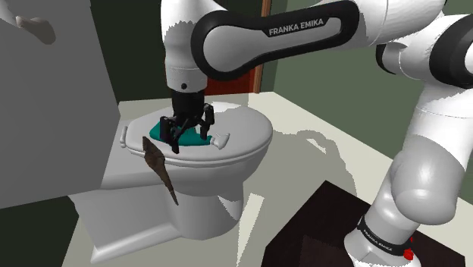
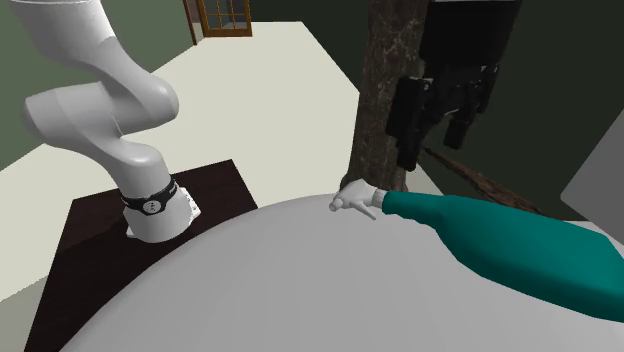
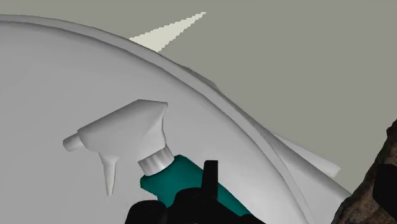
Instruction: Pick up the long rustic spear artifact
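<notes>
Shoulder view: high, beside and behind the dark box stand (image 1: 326,220), facing down and to that view's left over the closed white toilet lid (image 1: 246,125); middle range. Second exterior view: very low and close, skimming the lid, facing back toward the stand. Wrist view: close above the lid, looking along the black gripper (image 1: 189,139). All three views share the lid and the teal spray bottle with white trigger head (image 2: 520,245).

Home bathroom: white toilet (image 1: 227,163) with closed lid, teal spray bottle (image 2: 510,245) lying on it, wooden door (image 2: 222,15) beyond.
</notes>
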{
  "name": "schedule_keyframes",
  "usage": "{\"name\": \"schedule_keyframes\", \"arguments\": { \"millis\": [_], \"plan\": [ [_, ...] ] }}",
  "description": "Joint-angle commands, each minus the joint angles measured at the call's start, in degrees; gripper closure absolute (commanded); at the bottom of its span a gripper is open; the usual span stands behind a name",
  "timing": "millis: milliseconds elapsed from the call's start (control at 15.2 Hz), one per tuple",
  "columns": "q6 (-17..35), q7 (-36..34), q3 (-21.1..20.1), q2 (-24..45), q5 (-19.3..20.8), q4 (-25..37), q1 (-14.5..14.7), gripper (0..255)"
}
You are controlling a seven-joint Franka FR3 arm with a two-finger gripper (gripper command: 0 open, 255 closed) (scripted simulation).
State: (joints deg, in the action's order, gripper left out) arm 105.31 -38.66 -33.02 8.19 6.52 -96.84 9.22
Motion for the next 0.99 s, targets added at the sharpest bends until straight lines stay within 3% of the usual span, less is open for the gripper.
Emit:
{"name": "schedule_keyframes", "arguments": {
  "millis": [0, 330, 924],
  "plan": [
    [-1.5, -3.4, -0.5, 5.4, 3.1, 6.1, 2.1, 0],
    [-6.3, -9.0, 0.2, 17.8, 9.4, 22.1, 9.1, 0],
    [-0.4, -9.6, 0.5, 17.6, 9.5, 16.0, 8.3, 0]
  ]
}}
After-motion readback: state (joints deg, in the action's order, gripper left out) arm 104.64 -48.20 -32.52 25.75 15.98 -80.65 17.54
